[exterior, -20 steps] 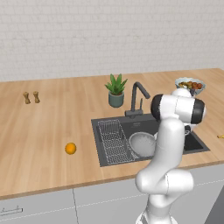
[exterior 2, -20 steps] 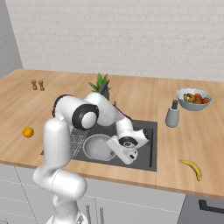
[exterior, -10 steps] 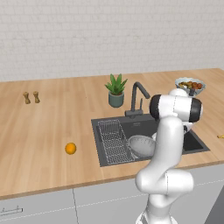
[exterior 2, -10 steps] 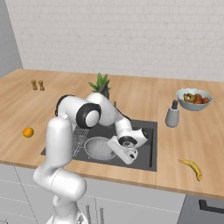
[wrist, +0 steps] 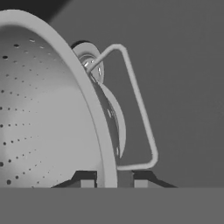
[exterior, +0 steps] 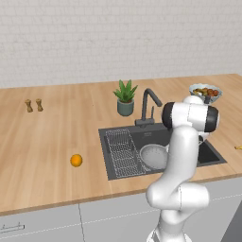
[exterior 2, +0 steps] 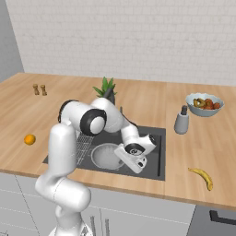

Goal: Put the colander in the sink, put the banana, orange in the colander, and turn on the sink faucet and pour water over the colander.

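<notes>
The fingers (wrist: 113, 183) pinch the rim of the colander (exterior 2: 107, 155) down in the sink (exterior 2: 152, 162); the orange (exterior: 76, 160) sits on the worktop (exterior: 42, 142).

brightness: both base views are evenly and softly lit, with flat rendered colours and no glare on the pale wooden worktop (exterior: 56, 142).
light direction: diffuse, from above; no single source can be told.
shadows: faint; the dark grey recessed sink basin (exterior 2: 154, 138) is the darkest area in both base views.
sharpness: base views are slightly soft, with jagged edges on the fine wire rack (exterior: 120, 151).
hand view: dimmer and grey throughout; the silver-grey perforated metal colander (wrist: 48, 113) shades smoothly from a pale rim to a darker interior, and the top left corner is near black.
distortion: none noticeable at the edges.
</notes>
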